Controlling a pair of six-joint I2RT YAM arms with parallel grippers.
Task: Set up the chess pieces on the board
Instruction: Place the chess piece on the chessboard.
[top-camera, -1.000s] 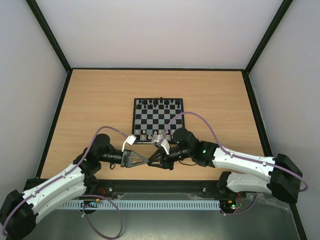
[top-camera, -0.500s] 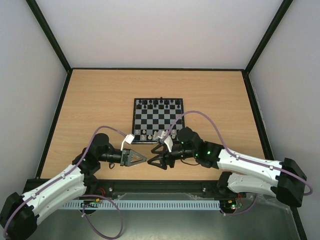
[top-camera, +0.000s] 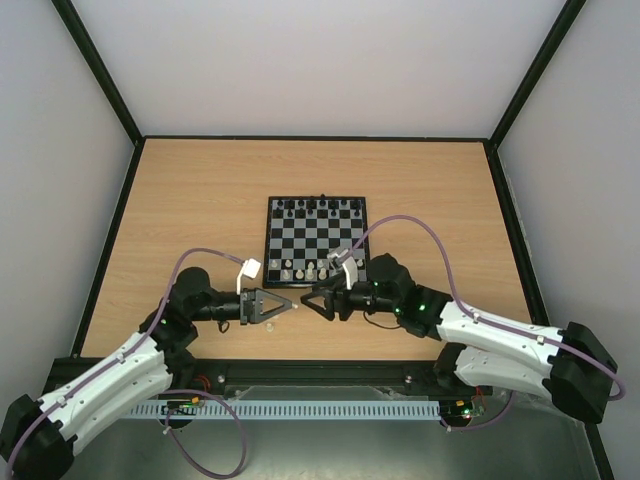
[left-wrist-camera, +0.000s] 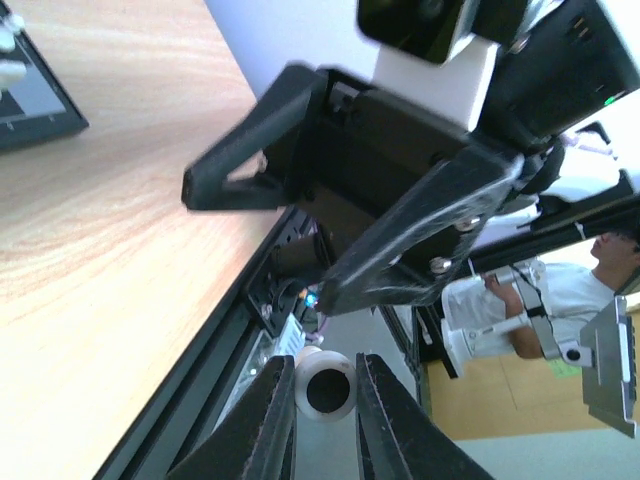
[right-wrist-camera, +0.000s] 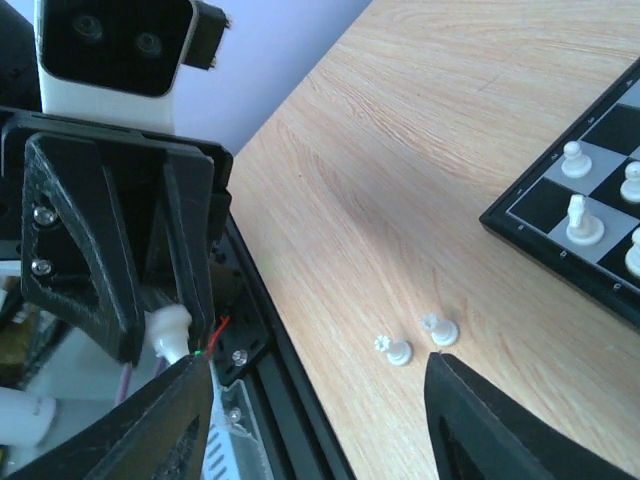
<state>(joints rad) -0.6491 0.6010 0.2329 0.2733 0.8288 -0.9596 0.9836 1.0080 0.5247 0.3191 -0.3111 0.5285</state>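
At lower centre the left pincer clamps a white chess piece. The right pincer gapes wide, empty, near two loose chessmen on the worktop.

Left gripper pinches a chess piece, facing the spread-jawed right gripper.

Two white-shelled robot arms, the left arm and the right arm, darken to black at their joints and wrists. A purple cable loops over each (the right one arches higher). The left hand and right hand are matt black, triangular and open-framed, their finger plates fixed with silver screws. A white camera block with two dark lenses caps the left wrist; a green light glows on the right arm.
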